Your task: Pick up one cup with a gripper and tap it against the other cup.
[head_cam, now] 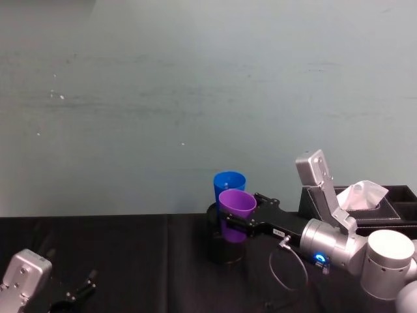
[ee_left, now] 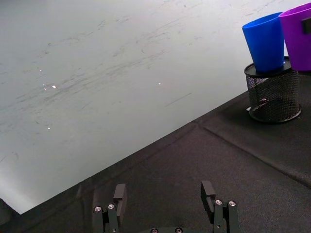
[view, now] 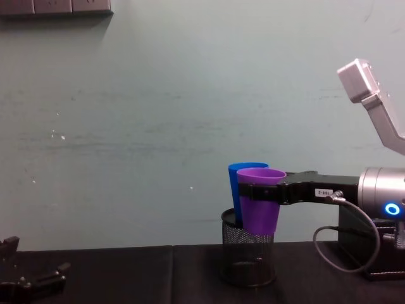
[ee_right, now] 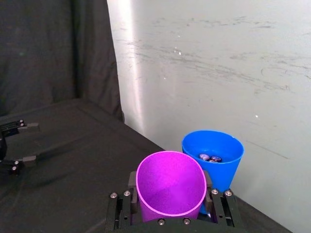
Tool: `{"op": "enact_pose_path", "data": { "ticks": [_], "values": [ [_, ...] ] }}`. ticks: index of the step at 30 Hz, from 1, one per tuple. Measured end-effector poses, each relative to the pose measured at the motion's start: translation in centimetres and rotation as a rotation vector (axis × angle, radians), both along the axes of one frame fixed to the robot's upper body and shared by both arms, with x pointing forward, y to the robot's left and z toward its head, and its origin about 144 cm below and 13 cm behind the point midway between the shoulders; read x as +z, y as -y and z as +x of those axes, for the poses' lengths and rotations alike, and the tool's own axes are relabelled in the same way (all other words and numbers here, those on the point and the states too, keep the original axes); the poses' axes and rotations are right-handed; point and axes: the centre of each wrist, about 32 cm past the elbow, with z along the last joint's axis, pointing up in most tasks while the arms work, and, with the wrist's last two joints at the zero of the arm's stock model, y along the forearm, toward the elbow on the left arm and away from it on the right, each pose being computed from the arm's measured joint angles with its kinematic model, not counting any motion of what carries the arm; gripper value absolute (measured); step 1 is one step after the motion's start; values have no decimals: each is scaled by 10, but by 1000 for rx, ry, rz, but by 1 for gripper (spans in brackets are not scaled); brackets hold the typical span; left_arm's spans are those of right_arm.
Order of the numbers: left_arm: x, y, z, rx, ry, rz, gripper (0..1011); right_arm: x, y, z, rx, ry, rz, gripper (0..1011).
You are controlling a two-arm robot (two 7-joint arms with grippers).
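Observation:
My right gripper [head_cam: 236, 220] reaches in from the right and is shut on the purple cup [head_cam: 236, 203], holding it upright in the air with its base just in front of the top of the black mesh pen holder [view: 248, 258]. The blue cup [view: 242, 172] stands on that upturned holder, directly behind the purple one. In the right wrist view the purple cup [ee_right: 170, 188] sits between the fingers [ee_right: 120, 209], with the blue cup [ee_right: 214, 155] right against its far side. Whether they touch I cannot tell. My left gripper [ee_left: 164, 191] rests open and idle near the table's front left corner [head_cam: 73, 292].
A black tissue box [head_cam: 374, 203] with white tissue stands at the back right, behind my right arm. A cable loop [view: 335, 250] hangs under the right wrist. The black-clothed table [ee_left: 194, 160] ends at a pale wall just behind the cups.

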Motion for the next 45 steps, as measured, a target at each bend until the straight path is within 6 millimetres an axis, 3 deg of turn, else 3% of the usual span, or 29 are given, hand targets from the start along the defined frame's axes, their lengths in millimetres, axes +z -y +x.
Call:
{"op": "enact_pose_path", "data": {
  "ticks": [21, 45],
  "values": [
    [0, 0, 0, 0, 0, 0, 1000, 10, -4, 18, -5, 13, -3, 734],
    [0, 0, 0, 0, 0, 0, 1000, 15, -6, 24, -18, 0, 5, 734]
  ]
}}
